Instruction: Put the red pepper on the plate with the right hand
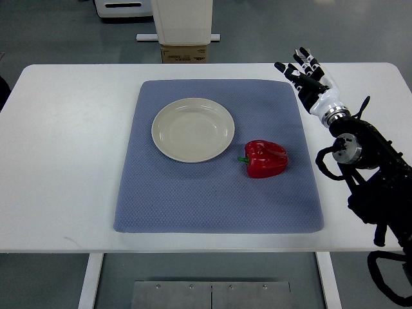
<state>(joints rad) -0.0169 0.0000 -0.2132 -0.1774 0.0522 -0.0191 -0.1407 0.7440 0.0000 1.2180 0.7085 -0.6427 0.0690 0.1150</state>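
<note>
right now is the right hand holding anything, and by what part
Nothing is held. The right hand is open above the table's far edge, apart from the red pepper lying on the mat.

A white desk with rounded corners stands on a smooth grey floor under even indoor light. Beyond its far edge sit a brown cardboard box, a cream-coloured upright panel and the lower part of a white machine. Below the near edge, white desk legs flank a grey metal plate.
</note>
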